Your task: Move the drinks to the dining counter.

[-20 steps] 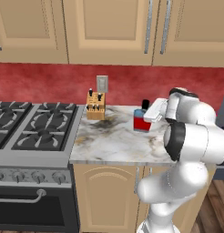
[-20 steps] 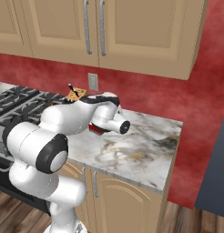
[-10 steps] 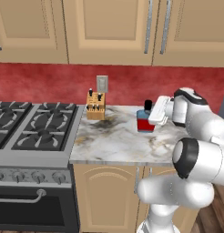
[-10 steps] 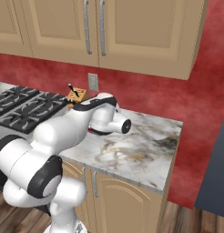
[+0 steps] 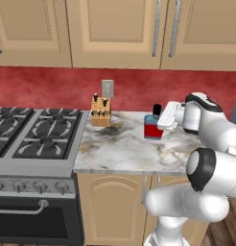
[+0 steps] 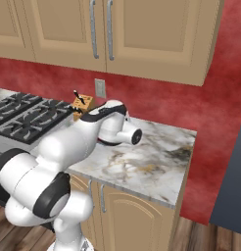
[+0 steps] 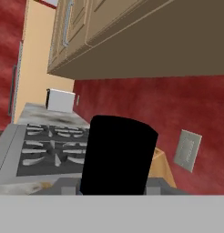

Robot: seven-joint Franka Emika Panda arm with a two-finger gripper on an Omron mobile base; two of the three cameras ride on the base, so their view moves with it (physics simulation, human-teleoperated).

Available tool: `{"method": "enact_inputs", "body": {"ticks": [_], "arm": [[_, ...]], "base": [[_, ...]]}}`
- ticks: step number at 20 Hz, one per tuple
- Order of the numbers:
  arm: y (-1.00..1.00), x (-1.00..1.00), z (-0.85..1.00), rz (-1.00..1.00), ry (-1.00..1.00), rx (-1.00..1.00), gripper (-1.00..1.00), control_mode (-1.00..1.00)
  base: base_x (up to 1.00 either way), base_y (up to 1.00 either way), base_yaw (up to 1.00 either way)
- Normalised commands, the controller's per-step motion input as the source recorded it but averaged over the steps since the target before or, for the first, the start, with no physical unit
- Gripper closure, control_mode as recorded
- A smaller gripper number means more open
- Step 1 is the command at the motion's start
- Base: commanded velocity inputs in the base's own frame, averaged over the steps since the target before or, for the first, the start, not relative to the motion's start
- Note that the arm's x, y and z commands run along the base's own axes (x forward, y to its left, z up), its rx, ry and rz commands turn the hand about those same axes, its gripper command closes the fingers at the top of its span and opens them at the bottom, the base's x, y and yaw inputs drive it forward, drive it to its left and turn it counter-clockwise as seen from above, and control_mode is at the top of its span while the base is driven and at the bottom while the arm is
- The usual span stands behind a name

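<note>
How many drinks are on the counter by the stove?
1 that I can see: the blue bottle on the marble worktop, right at the gripper. Another could be hidden behind the arm.

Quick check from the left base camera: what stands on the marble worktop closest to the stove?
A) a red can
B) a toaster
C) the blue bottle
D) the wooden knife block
D: the wooden knife block sits at the worktop's stove-side back corner, while the blue bottle stands farther right.
</note>
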Motion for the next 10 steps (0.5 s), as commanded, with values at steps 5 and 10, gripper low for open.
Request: {"method": "enact_inputs", "body": {"ticks": [5,10], "arm": [[-0.01,-0.01,0.00,0.00,0.00,0.04,1.00,-1.00],[0.00,0.00,0.00,0.00,0.00,0.00,1.00,-1.00]], "base": [[0.00,0.00,0.00],[0.00,0.00,0.00]]}}
